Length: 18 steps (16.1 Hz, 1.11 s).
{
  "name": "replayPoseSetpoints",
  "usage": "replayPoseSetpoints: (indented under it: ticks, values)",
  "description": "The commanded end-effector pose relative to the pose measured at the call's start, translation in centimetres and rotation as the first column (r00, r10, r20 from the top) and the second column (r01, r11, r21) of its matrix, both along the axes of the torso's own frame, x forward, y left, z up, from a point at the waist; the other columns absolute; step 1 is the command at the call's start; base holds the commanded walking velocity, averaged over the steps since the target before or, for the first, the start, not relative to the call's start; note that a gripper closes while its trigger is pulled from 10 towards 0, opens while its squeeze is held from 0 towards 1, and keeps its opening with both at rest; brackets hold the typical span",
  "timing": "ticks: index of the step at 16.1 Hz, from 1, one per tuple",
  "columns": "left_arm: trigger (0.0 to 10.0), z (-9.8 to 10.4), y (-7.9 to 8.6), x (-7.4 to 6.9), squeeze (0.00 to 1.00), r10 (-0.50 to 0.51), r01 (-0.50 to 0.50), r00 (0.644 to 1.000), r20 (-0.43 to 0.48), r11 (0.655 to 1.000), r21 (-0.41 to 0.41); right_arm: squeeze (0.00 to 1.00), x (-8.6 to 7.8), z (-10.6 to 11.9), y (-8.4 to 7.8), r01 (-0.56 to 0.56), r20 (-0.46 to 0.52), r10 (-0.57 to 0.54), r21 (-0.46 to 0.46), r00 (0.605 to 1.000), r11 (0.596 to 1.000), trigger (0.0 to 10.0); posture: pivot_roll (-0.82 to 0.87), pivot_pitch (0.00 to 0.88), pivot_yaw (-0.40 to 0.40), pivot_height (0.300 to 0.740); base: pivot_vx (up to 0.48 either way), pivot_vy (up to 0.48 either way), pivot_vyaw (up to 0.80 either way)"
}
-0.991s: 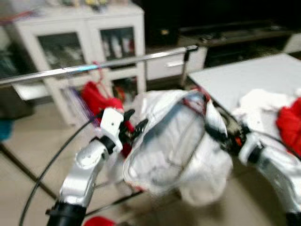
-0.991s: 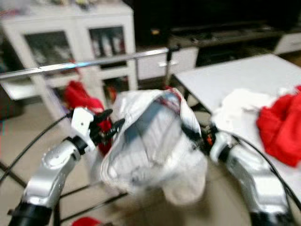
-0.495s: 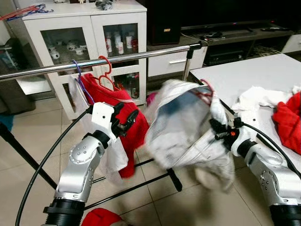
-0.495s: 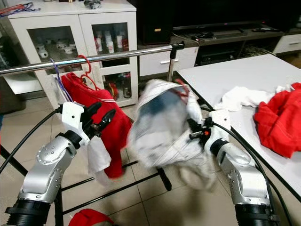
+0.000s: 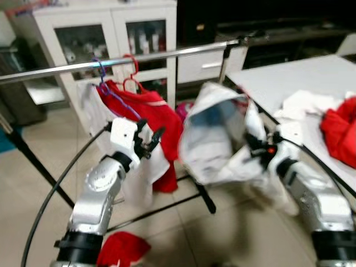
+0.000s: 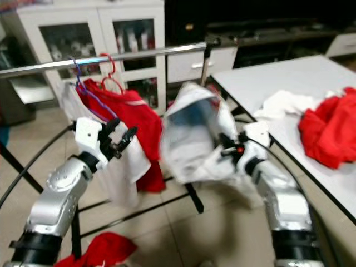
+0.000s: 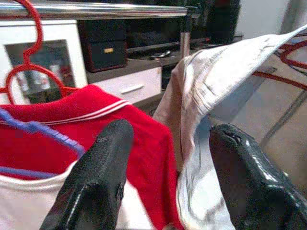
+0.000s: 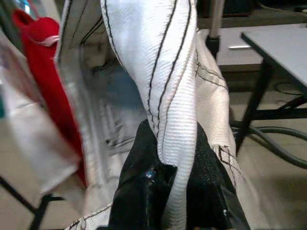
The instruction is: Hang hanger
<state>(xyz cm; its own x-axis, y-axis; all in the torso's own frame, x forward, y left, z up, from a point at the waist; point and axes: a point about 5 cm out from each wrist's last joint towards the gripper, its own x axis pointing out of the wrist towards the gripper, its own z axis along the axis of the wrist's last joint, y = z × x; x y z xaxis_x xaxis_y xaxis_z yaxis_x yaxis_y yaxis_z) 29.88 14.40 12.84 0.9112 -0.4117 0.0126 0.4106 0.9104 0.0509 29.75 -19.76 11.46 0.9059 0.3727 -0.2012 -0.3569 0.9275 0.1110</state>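
Currently the right gripper [image 8: 175,191] is clamped on a fold of the white garment [image 5: 217,139], which hangs bunched in the air below the metal rail [image 5: 139,57], near its right end and beside the table [image 5: 289,83] edge. The left gripper [image 7: 168,158] hangs with fingers spread wide and empty, close to the garment's left side. A red shirt [image 5: 150,111] on a red hanger [image 5: 130,72] hangs from the rail just behind it.
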Motion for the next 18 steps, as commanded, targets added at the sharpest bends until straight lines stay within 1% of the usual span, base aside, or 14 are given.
replayPoseSetpoints:
  ticks: [1,2,3,4,6,9,11,13,15,17,18]
  values:
    - [10.0,-0.2,-0.1,0.1,0.0,0.028,-0.028,1.0,-0.004,0.999,0.017,0.0,0.4,1.1,-0.2,0.027,0.064,-0.029,0.024,0.998,0.999,10.0,-0.08,0.0,0.012,0.74,0.0,0.0,0.0]
    - [10.0,-0.3,-0.1,0.2,0.0,0.054,-0.054,0.999,-0.001,0.998,0.025,0.0,0.3,0.7,-0.2,0.059,0.051,-0.061,0.04,0.997,0.997,10.0,-0.08,0.0,0.01,0.74,0.0,0.0,0.0]
    - [10.0,-0.3,-0.4,0.4,0.0,0.066,-0.066,0.998,0.0,0.998,0.014,0.0,0.3,-0.3,0.0,0.104,0.029,-0.105,0.037,0.994,0.994,10.0,-0.09,0.0,0.01,0.74,0.0,-0.334,0.8]
    - [10.0,-0.3,-0.6,0.4,0.0,0.067,-0.067,0.998,0.001,0.998,0.01,0.0,0.3,-0.7,0.3,0.11,0.03,-0.11,0.018,0.993,0.994,10.0,-0.09,0.0,0.01,0.74,0.0,-0.345,0.8]
    - [10.0,-0.3,-1.0,0.5,0.0,0.066,-0.066,0.998,0.002,0.998,0.012,0.0,0.5,-0.7,1.1,0.102,0.037,-0.103,0.027,0.994,0.994,10.0,-0.09,0.0,0.012,0.74,0.0,-0.48,0.8]
    - [10.0,-0.3,-1.1,0.7,0.0,0.09,-0.09,0.996,0.01,0.996,0.007,0.0,0.9,-0.4,1.4,0.106,0.057,-0.107,0.019,0.993,0.994,10.0,-0.09,0.0,0.012,0.74,0.0,-0.48,0.8]
    - [10.0,-0.3,-0.9,0.7,0.0,0.099,-0.099,0.995,0.012,0.995,0.009,0.0,1.2,0.0,1.1,0.146,0.089,-0.147,0.023,0.985,0.989,10.0,-0.08,0.0,0.007,0.74,0.0,-0.48,0.0]
    - [10.0,-0.4,-0.7,0.8,0.0,0.112,-0.112,0.994,0.014,0.994,0.012,0.0,1.3,0.2,1.0,0.151,0.1,-0.151,0.011,0.983,0.989,10.0,-0.08,0.0,0.002,0.74,0.0,-0.356,0.0]
    - [10.0,-0.6,-0.8,0.9,0.0,0.129,-0.129,0.992,-0.007,0.992,0.003,0.0,1.4,0.2,1.0,0.143,0.098,-0.143,0.011,0.985,0.99,10.0,-0.08,0.0,0.0,0.74,0.0,0.0,0.0]
    - [10.0,-0.3,-1.0,0.9,0.0,0.088,-0.088,0.996,0.011,0.996,0.001,0.0,1.4,0.1,1.4,0.114,0.084,-0.116,0.032,0.99,0.993,10.0,-0.08,0.0,0.002,0.74,0.0,0.0,0.0]
    - [10.0,-0.2,-1.0,0.9,0.0,0.08,-0.08,0.997,0.019,0.997,-0.003,0.0,1.4,0.2,1.3,0.147,0.093,-0.149,0.032,0.984,0.989,10.0,-0.08,0.0,0.003,0.74,0.0,0.0,0.0]
